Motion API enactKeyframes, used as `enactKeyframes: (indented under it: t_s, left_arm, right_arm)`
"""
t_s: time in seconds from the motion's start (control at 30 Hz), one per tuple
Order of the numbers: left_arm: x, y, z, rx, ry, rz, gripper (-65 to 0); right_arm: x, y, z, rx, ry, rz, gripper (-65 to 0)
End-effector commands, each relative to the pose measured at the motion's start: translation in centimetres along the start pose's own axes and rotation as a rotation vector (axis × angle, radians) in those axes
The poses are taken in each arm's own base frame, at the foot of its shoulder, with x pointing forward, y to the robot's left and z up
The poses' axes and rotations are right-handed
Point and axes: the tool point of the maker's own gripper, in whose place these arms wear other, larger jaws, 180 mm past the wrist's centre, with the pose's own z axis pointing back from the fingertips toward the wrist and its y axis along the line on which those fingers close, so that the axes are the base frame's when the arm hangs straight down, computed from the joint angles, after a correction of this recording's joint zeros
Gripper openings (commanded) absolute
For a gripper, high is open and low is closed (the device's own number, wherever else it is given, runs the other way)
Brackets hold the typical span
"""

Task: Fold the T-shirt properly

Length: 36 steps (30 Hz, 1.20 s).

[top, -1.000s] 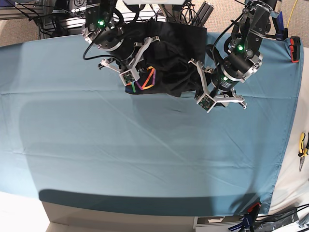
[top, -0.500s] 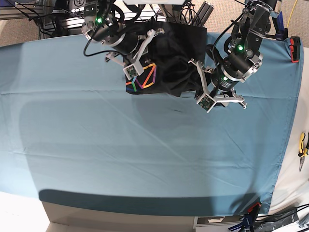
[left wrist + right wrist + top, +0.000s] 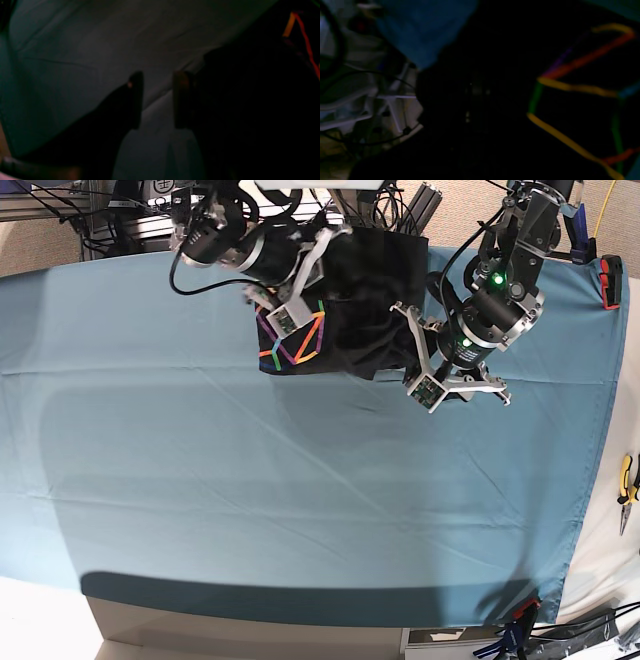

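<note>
The black T-shirt (image 3: 365,290) lies bunched at the far edge of the teal table cloth (image 3: 300,480), its multicoloured line print (image 3: 290,335) showing at the front left corner. My right gripper (image 3: 325,238) is over the shirt's far edge, shut on the T-shirt. In the right wrist view dark T-shirt fabric (image 3: 482,100) fills the frame beside the print (image 3: 575,87), and the fingers are hidden. My left gripper (image 3: 403,340) sits at the shirt's right edge. It stands open (image 3: 158,100), with only table cloth between its fingers (image 3: 181,100); the T-shirt (image 3: 250,112) lies just beside them.
Cables and metal frames (image 3: 150,205) crowd the space behind the table. An orange clamp (image 3: 609,280) grips the cloth at the far right, and another clamp (image 3: 515,630) at the front right corner. Pliers (image 3: 627,492) lie off the cloth's right edge.
My right arm has moved up and back toward the far edge, drawing shirt fabric with it, so more of the print shows. The left arm has stayed still.
</note>
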Motion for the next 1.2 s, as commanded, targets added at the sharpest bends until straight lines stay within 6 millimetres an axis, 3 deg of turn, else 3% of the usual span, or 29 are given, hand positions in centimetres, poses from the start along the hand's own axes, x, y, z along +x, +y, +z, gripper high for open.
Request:
enactKeyframes:
  t_s: [0.0,0.23,0.33,0.5,0.77,0.93,1.17]
  left_arm:
    - [1.2,0.4,0.4,0.011,-0.044,-0.005,-43.7]
    - [1.2,0.4,0.4,0.011,-0.044,-0.005,-43.7]
    - [1.1,0.4,0.4,0.011,-0.044,-0.005,-43.7]
    - [1.1,0.4,0.4,0.011,-0.044,-0.005,-43.7]
    - [1.2,0.4,0.4,0.011,-0.046,-0.005,-43.7]
    - [1.3,0.4,0.4,0.011,-0.051,-0.005,-43.7]
    - [1.2,0.4,0.3,0.011,-0.050,-0.005,-43.7]
  right_arm:
    - [1.2,1.4,0.1,0.052,-0.053,0.021,-65.0]
    - [1.6,7.2,-0.4,0.283,-0.074,0.150,-65.0]
    - [1.7,7.7,-0.5,0.298,-0.077,0.159,-65.0]
    - [2.8,3.9,-0.7,0.125,-0.110,0.227,-65.0]
    - [3.9,-6.2,1.3,-0.352,-0.135,0.102,-65.0]
    - [5.1,-7.4,1.2,-0.394,-0.175,0.100,-65.0]
    - [4.0,-8.6,-2.3,-0.343,-0.126,0.030,-65.0]
